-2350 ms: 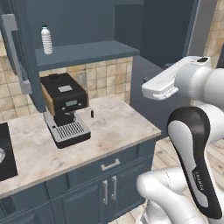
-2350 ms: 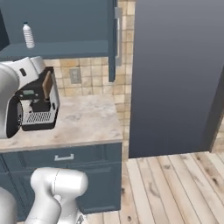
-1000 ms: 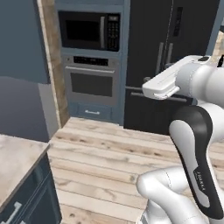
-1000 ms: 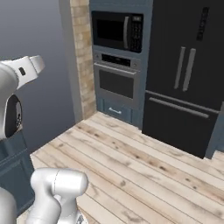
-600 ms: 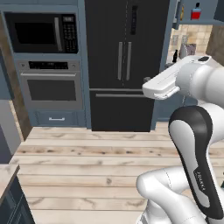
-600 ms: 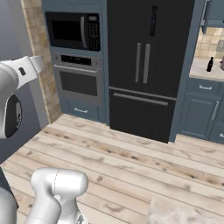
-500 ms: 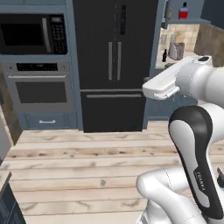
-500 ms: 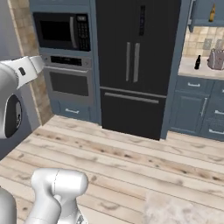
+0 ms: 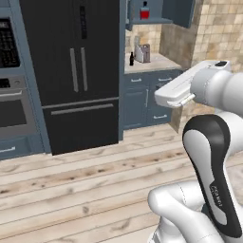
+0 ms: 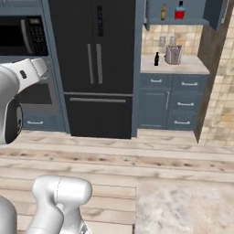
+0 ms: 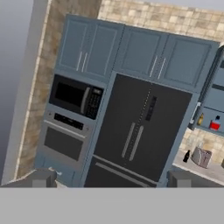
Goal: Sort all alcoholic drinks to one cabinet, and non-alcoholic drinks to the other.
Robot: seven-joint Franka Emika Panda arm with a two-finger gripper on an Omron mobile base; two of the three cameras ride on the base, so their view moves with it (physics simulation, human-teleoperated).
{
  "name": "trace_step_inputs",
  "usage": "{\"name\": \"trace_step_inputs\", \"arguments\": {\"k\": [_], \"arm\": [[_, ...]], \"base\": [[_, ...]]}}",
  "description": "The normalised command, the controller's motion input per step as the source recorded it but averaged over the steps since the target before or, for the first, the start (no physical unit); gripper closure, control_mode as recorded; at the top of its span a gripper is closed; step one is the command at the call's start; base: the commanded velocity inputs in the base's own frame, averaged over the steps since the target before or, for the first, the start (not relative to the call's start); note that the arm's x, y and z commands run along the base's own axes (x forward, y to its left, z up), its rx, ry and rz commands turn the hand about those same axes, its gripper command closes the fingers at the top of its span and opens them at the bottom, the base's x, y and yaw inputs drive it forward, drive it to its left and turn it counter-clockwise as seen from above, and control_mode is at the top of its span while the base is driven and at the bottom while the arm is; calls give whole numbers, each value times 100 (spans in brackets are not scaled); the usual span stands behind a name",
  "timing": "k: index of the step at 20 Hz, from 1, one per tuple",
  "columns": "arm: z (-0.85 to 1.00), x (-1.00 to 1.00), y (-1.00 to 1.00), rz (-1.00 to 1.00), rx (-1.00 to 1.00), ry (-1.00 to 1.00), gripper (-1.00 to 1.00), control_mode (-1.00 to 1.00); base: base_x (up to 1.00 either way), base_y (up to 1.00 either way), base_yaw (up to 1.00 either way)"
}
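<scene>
Looking across the wood floor, you face a black fridge (image 10: 98, 64) with a corner counter (image 10: 173, 67) to its right. Your gripper (image 11: 111, 178) is raised in open air, well apart from everything; in the hand view its two finger tips (image 11: 43, 178) stand wide apart with nothing between them. Up in the open cabinet (image 10: 183, 11) above that counter you see the amber-brown beer bottle (image 10: 163, 12) standing upright beside the squat red bottle (image 10: 180, 11), the red one to its right. Down on the counter, the small black cola bottle (image 10: 156, 59) stands upright just left of a grey toaster (image 10: 173, 54). From the left base view you see the same red bottle (image 9: 144, 11) on the shelf and the cola bottle (image 9: 132, 59) near the fridge's edge.
</scene>
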Motion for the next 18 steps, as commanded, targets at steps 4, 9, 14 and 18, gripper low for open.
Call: {"name": "trace_step_inputs", "arguments": {"k": [4,9,14,18], "arm": [[0,0,0,0,0,0,-100,100],[0,0,0,0,0,0,-100,100],[0,0,0,0,0,0,-100,100],[0,0,0,0,0,0,-100,100]], "base": [[47,2,-32],[52,7,-33],[54,9,-33],[55,11,-37]]}}
